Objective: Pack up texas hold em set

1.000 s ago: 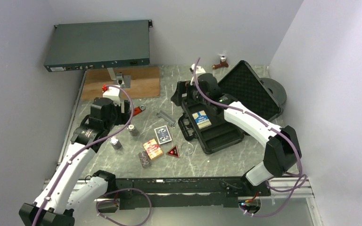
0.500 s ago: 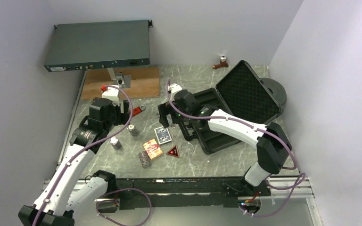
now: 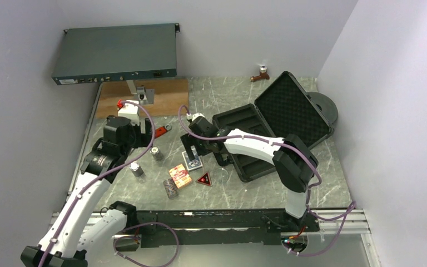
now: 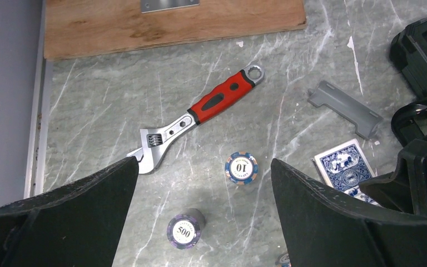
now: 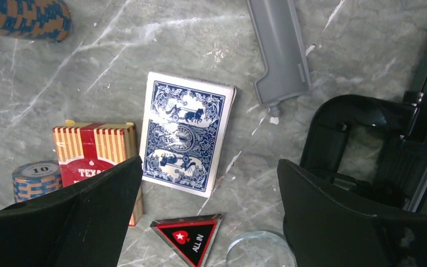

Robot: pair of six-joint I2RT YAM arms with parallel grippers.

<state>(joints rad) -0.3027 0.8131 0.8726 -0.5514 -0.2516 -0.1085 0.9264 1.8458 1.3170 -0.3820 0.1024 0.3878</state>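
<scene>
Right claw (image 5: 209,167) and left claw (image 4: 204,164) both hang over the desk (image 3: 222,94) with jaws apart, empty. On the desk's right the black case (image 3: 258,167) lies open, its lid (image 3: 292,108) tilted back; just left of it the blue card box (image 5: 186,133) lies flat beneath the right claw with the red-orange card box (image 5: 97,150) just beside it. Two chip stacks (image 4: 241,168) stand beneath the left claw, while the red triangle (image 5: 192,236) and clear disc (image 5: 258,250) lie near the blue card box.
</scene>
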